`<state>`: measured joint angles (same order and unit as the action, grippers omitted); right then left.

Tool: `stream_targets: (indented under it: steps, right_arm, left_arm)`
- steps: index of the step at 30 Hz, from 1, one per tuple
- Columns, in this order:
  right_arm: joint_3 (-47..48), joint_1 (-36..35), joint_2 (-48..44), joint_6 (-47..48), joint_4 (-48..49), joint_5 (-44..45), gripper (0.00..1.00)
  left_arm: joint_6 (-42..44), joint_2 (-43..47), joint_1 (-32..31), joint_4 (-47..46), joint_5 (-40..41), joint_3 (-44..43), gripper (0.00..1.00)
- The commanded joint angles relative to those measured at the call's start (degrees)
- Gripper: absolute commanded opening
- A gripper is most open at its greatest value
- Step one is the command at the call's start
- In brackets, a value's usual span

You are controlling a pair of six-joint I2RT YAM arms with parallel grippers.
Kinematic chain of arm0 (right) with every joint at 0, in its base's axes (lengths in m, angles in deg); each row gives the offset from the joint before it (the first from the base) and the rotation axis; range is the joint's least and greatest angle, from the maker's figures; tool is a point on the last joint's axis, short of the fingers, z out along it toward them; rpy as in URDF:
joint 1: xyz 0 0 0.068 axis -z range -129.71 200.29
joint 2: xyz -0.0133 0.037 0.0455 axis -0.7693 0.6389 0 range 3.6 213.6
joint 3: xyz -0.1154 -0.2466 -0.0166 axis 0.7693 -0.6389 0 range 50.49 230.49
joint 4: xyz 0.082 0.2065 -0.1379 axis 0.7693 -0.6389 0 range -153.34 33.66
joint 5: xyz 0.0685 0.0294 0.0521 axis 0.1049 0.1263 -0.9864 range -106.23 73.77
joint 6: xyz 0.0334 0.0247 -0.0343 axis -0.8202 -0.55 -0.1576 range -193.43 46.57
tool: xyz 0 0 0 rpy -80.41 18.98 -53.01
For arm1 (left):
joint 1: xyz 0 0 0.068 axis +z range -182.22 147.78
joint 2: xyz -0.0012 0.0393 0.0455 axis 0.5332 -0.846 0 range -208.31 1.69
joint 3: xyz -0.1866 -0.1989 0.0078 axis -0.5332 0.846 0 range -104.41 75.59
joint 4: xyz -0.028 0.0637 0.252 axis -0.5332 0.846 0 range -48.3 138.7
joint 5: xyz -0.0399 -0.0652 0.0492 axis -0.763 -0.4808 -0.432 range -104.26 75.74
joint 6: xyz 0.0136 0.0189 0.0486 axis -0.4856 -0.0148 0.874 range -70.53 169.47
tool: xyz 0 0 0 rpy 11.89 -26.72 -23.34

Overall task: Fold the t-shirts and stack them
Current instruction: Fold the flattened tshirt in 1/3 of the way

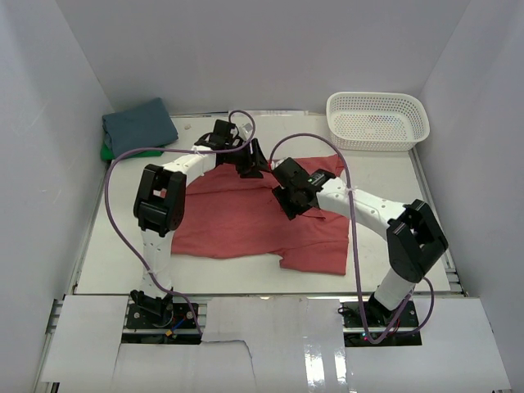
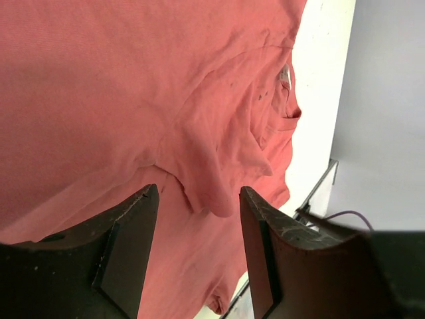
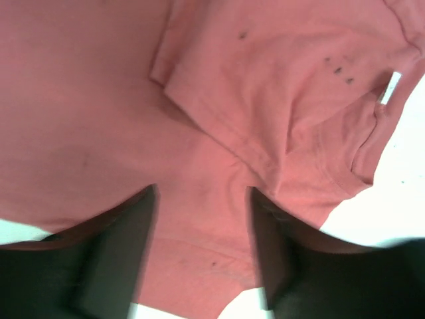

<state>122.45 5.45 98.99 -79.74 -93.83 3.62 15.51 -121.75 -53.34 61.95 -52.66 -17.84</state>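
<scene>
Top external: left gripper point(image 1: 252, 168) and right gripper point(image 1: 293, 206) hang open over the half-folded red shirt point(image 1: 233, 225) on the desk point(image 1: 385, 176); next, probably pinch an edge.

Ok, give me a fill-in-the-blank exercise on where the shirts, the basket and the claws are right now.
The bright green cloth t-shirt and the folded slate-blue cloth t-shirt are stacked at the far ____ corner of the table.
The white plastic mesh basket stands at its far ____ corner.
Over the spread coral-red cloth t-shirt, the left claw and right claw both have their jaws ____.
Missing words: left; right; open.
</scene>
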Motion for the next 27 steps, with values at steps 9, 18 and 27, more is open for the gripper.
stream_targets:
  steps: [9, 18, 27]
  right_arm:
    - [9.7, -7.7, 10.3, 5.2, -0.2, 5.7, 0.38]
    - [19.4, -8.2, 20.5, 5.9, -2.2, 6.2, 0.51]
    - [23.0, -7.1, 24.8, 5.8, -3.5, 7.6, 0.47]
  left_arm:
    - [-6.6, 8.6, 12.4, -3.5, -4.9, 12.0, 0.62]
    - [-4.9, 8.3, 15.3, -4.6, -6.0, 15.9, 0.62]
    - [-4.3, 8.4, 15.6, -4.9, -6.5, 15.8, 0.62]
